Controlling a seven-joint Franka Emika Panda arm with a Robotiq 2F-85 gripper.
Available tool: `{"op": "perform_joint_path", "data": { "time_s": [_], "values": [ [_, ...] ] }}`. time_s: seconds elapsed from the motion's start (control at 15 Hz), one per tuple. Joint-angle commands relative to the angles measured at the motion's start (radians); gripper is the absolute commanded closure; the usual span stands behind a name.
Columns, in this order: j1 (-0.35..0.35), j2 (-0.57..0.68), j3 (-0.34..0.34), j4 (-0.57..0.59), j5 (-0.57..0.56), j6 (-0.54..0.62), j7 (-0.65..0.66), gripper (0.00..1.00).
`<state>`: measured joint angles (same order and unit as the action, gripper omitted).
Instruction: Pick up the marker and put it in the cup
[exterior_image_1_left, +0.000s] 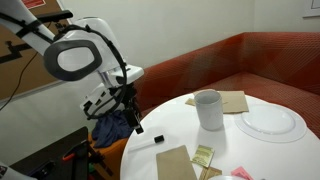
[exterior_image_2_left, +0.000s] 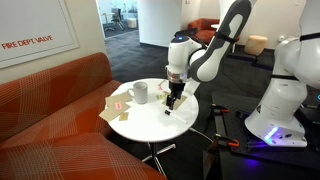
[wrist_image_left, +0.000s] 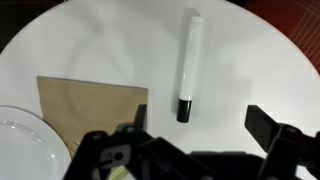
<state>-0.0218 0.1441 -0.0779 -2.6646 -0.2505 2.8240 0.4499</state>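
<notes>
We are seeing the tool (wrist_image_left: 200, 128) standing wide open and holding nothing. In the wrist view its dark fingers (wrist_image_left: 272, 128) are showing at the near edge, with only bare surface (wrist_image_left: 250, 60) between them. Just beyond this gap the marker (wrist_image_left: 190, 55) is lying flat on the white round surface, with its black cap pointing toward the tool. To the left of the marker a brown napkin (wrist_image_left: 90, 105) is lying, and a plate (wrist_image_left: 18, 140) is showing at the near left corner. In an exterior view the cup (exterior_image_1_left: 208, 109) is standing upright, well apart from the marker. We are judging that no step is done yet: lowering, closing on the marker, lifting, carrying and dropping it into the cup are all remaining.
</notes>
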Motion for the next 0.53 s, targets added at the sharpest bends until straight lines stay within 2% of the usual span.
{"op": "perform_joint_path", "data": {
  "time_s": [0.0,0.47],
  "values": [
    [0.061,0.072,-0.06,0.03,-0.045,0.033,0.079,0.0],
    [0.16,0.184,-0.143,0.05,-0.002,0.138,0.067,0.0]
  ]
}}
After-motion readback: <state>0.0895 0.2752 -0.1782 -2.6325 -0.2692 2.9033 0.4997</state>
